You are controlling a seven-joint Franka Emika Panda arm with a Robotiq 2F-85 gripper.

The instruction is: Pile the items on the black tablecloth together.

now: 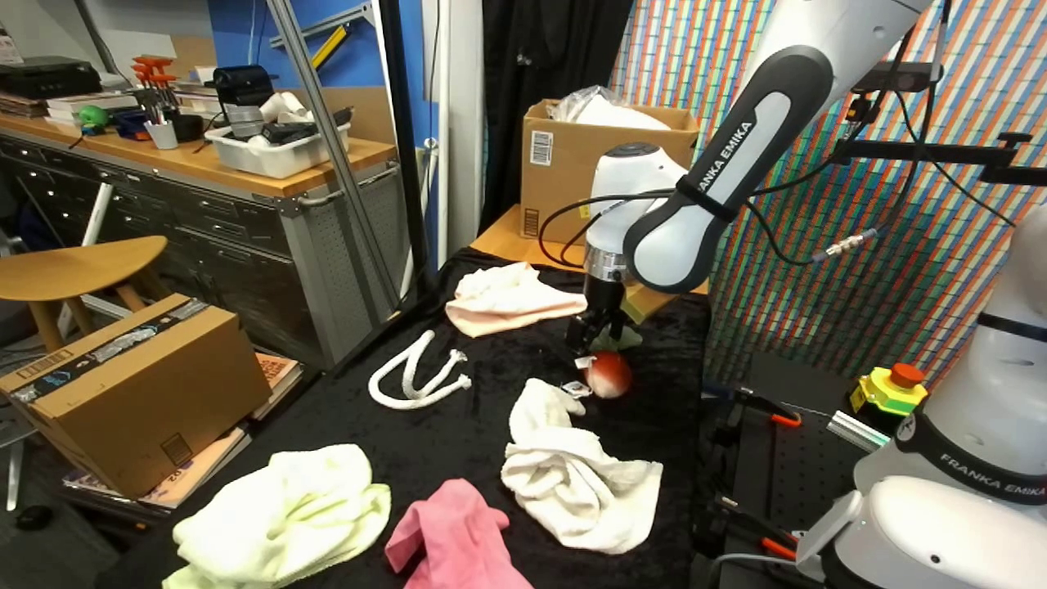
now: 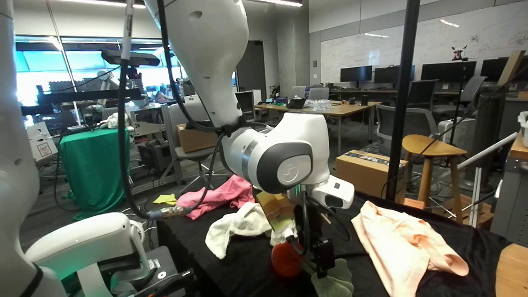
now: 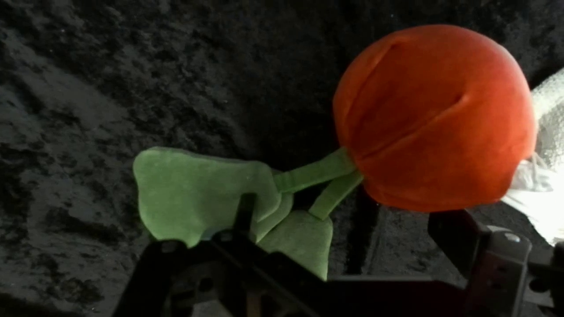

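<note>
Above the far right part of the black tablecloth, as seen in an exterior view: gripper with jaws spread wide, over the green leaves of a red ball-like object lying on the fabric. Wrist view: one finger above the leaves, opposite finger just beside the red body; contact not discernible. Just nearer than the red ball-like object: crumpled white cloth. Far, left of the gripper: loosely folded peach cloth. Left of centre: white rope, bent in an open loop. Near side: rumpled pink cloth; to its left, bunched pale yellow-green cloth, both cut off at the near edge of view. Left, beyond the fabric: taped cardboard box.
</note>
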